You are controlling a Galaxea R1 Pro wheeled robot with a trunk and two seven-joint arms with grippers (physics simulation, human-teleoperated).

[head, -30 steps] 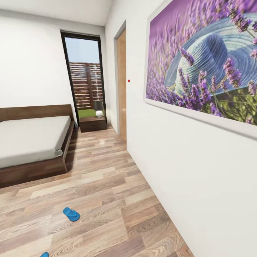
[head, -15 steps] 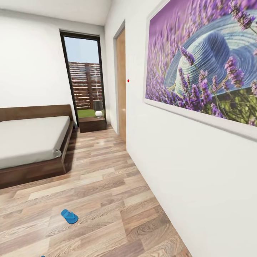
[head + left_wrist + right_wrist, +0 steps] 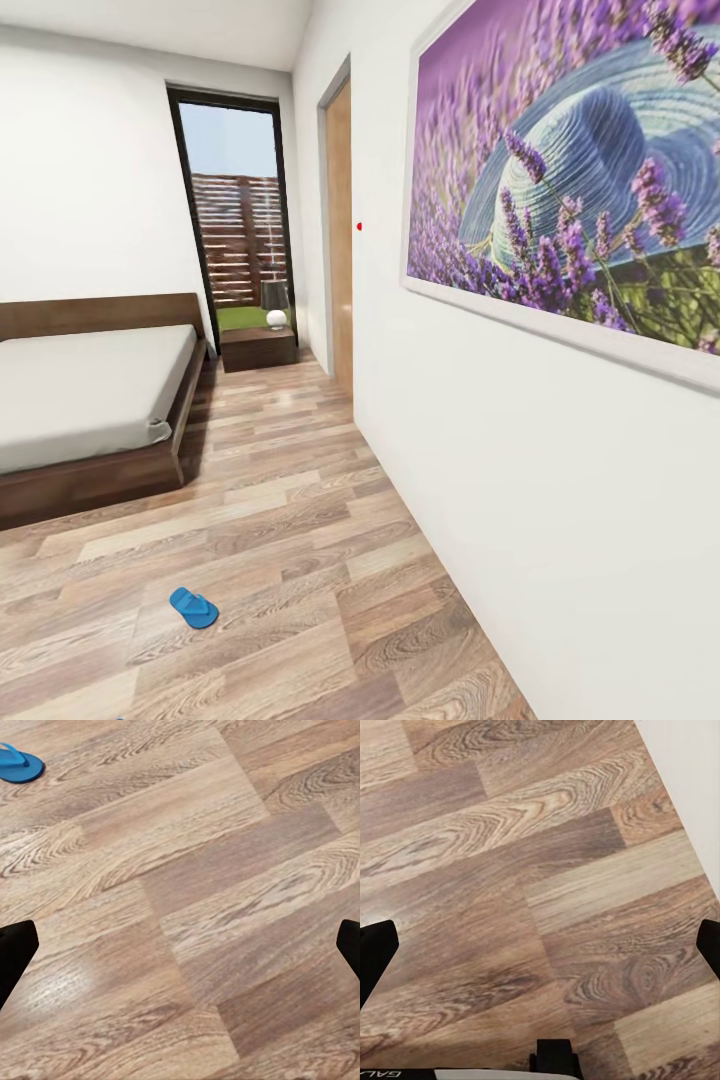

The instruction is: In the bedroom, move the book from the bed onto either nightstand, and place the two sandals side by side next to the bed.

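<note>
A bright blue flip-flop sandal (image 3: 193, 607) lies flat on the wood-plank floor (image 3: 300, 560), well apart from the low white bed on its dark brown frame (image 3: 90, 400) at the left. Beyond the bed, a small dark-brown nightstand (image 3: 259, 346) stands under the tall dark-framed window (image 3: 232, 205) and carries a little lamp (image 3: 276, 303). A large purple lavender picture (image 3: 570, 170) hangs on the right-hand wall, nearer than a brown wooden door (image 3: 341, 235). The left gripper (image 3: 180, 952) hangs over bare planks with its fingers spread wide, the sandal (image 3: 19, 763) near it. The right gripper (image 3: 540, 952) is likewise spread wide above the floor beside the white wall (image 3: 690, 765).
</note>
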